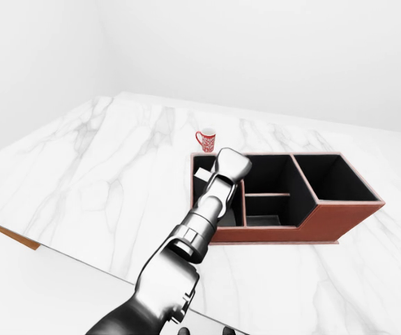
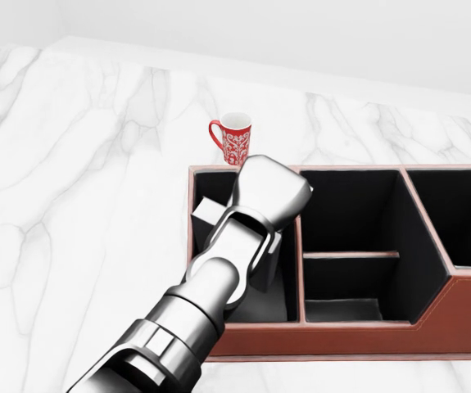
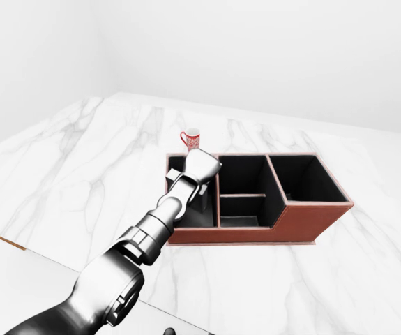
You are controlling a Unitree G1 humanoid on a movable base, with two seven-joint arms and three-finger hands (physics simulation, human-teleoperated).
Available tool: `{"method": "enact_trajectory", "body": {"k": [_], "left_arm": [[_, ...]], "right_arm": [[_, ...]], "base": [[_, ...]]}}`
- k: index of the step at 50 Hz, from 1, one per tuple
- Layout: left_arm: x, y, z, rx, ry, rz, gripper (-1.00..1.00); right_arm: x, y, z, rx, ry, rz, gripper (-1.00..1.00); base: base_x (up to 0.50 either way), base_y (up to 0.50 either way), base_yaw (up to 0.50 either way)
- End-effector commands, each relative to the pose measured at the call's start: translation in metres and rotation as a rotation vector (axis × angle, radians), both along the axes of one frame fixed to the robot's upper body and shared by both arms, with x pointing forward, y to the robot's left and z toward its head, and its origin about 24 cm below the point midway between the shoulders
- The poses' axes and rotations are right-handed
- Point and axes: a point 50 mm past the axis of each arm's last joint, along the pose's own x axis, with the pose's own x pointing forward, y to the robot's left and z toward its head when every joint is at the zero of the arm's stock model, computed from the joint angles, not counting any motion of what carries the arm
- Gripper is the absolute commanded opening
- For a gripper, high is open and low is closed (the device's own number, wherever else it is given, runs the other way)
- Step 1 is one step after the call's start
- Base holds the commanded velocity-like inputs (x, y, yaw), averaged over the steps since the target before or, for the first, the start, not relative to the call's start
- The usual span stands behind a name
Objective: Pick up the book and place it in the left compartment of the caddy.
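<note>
A reddish-brown caddy (image 2: pixel 341 336) with black compartments sits on a white marble counter (image 2: pixel 79 205). The robot's silver left hand (image 2: pixel 269 196) reaches down into the caddy's left compartment, where the grey book (image 2: pixel 206 214) stands tilted. The fingers are hidden, so the grip cannot be told. A red patterned mug (image 2: pixel 233 137) stands just beyond the caddy's far rim.

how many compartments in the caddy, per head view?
4 visible in the caddy: the left one, where the left hand hangs over the grey book; two small middle ones, one above the other in the view; a large right one, cut off by the view's edge.
</note>
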Motion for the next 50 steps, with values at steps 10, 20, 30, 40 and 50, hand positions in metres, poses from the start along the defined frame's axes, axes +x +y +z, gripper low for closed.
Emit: {"method": "enact_trajectory", "body": {"k": [10, 20, 30, 40, 50], "left_arm": [[0.0, 0.006, -0.022, -0.003, 0.029, -0.014, -1.0], [-0.003, 0.006, -0.031, 0.001, 0.045, -0.02, -1.0], [-0.007, 0.012, -0.045, 0.007, 0.074, -0.014, -1.0], [-0.008, 0.018, -0.054, 0.022, 0.088, -0.004, -1.0], [-0.013, 0.021, -0.066, 0.031, 0.115, 0.0, -1.0]], "right_arm": [[0.0, 0.001, 0.0, -0.001, 0.002, 0.005, 1.0], [0.001, 0.001, -0.001, -0.002, 0.003, 0.007, 1.0], [0.001, 0.001, -0.002, -0.001, 0.006, 0.01, 1.0], [0.001, 0.001, -0.001, -0.005, 0.005, 0.01, 1.0], [0.0, 0.002, 0.001, -0.01, 0.002, 0.008, 1.0]], "base": [[0.0, 0.0, 0.0], [0.0, 0.0, 0.0], [0.0, 0.0, 0.0], [0.0, 0.0, 0.0], [0.0, 0.0, 0.0]]}}
